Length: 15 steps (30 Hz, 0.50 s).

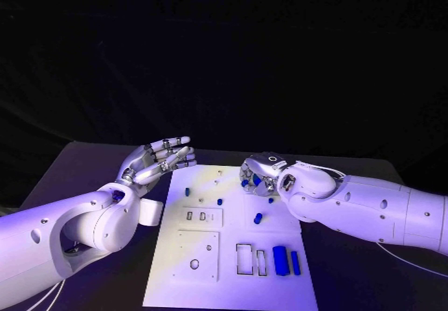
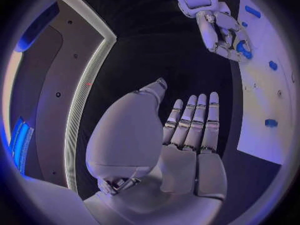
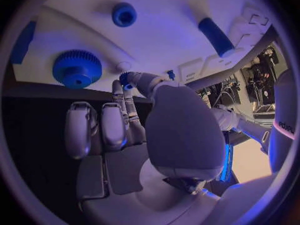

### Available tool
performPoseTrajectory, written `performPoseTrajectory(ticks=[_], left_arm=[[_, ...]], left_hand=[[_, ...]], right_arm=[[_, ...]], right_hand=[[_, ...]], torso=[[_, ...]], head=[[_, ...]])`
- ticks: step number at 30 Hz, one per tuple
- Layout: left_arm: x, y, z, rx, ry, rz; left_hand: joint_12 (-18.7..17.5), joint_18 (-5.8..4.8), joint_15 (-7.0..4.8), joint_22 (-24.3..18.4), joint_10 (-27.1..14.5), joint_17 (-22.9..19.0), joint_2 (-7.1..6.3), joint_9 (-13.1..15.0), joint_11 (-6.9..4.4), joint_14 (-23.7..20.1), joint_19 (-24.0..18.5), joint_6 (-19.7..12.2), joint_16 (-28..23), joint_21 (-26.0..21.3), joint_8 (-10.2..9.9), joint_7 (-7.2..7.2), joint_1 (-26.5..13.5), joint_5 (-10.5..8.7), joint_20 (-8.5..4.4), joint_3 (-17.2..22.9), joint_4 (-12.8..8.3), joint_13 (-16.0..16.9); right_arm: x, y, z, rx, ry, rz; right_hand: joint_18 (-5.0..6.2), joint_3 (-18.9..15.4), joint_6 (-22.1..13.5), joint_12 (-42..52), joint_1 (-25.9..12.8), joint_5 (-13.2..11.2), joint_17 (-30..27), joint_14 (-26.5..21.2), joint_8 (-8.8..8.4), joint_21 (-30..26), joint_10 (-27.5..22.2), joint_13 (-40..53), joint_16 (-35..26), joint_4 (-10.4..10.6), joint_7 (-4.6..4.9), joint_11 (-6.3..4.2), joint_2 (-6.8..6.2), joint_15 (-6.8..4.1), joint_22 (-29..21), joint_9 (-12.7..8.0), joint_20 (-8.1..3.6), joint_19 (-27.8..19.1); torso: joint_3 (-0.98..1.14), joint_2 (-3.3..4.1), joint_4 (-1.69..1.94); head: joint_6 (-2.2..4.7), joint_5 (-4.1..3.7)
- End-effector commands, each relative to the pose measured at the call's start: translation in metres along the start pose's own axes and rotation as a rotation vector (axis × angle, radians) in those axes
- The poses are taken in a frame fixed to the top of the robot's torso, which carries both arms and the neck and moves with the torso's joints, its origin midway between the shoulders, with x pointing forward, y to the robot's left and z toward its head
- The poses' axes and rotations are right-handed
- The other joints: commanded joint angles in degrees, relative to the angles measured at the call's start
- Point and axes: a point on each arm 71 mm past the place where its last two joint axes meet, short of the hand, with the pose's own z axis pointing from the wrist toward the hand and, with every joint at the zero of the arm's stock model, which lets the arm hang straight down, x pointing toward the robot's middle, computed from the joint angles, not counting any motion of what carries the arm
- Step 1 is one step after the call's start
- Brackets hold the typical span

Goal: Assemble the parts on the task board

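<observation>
I'm working the right hand at the board's 1 o'clock corner, fingers pinching a small blue part; left hand hovering released.

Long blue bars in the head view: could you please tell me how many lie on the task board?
2. A wider bar and a thinner bar lie side by side at the task board's near right corner. The right hand may hide others.
</observation>
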Motion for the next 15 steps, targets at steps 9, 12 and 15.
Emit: performPoseTrajectory(ticks=[9, 12, 15], left_arm=[[-0.003, -0.004, 0.005, 0.024, 0.007, 0.006], [-0.004, -0.004, 0.006, 0.027, 0.006, 0.007], [-0.003, -0.005, 0.006, 0.029, 0.007, 0.007]], left_hand=[[-0.32, 0.52, 0.29, -0.15, 0.0, -0.02, -0.23, -0.04, 0.22, 0.18, 0.34, 0.04, -0.23, -0.28, -0.18, 6.31, 0.38, -0.19, 0.07, 0.23, -0.27, -0.05], [-0.33, 0.5, 0.3, -0.18, 0.03, -0.02, -0.23, -0.04, 0.22, 0.18, 0.31, 0.02, -0.24, -0.31, -0.19, 6.32, 0.39, -0.19, 0.07, 0.25, -0.3, -0.04], [-0.34, 0.49, 0.3, -0.19, 0.04, -0.02, -0.24, -0.02, 0.22, 0.18, 0.3, 0.11, -0.25, -0.33, -0.16, 6.32, 0.4, -0.19, 0.07, 0.26, -0.31, -0.04]], right_arm=[[-0.012, 0.003, 0.015, 0.042, -0.12, -0.002], [-0.012, 0.007, 0.019, 0.038, -0.125, 0.0], [-0.012, 0.012, 0.024, 0.032, -0.128, 0.007]], right_hand=[[-0.89, 0.08, -0.06, -0.19, -0.47, 0.25, 0.42, 1.02, 0.45, 0.61, 0.8, 0.17, 0.78, -0.52, 0.03, -0.52, 0.48, -0.35, 0.65, 0.92, -0.06, 0.63], [-0.89, 0.08, -0.06, -0.19, -0.47, 0.25, 0.42, 1.02, 0.45, 0.61, 0.8, 0.17, 0.78, -0.52, 0.03, -0.52, 0.48, -0.35, 0.65, 0.92, -0.06, 0.63], [-0.89, 0.14, -0.2, -0.26, -0.56, 0.26, 0.43, 1.03, 0.48, 0.63, 0.74, 0.18, 0.82, -0.61, 0.06, -0.5, 0.44, -0.34, 0.69, 1.04, -0.06, 0.65]], torso=[[-0.16, 0.37, 0.16], [-0.22, 0.43, 0.21], [-0.27, 0.5, 0.3]], head=[[0.55, -0.12], [0.52, -0.22], [0.4, -0.37]])
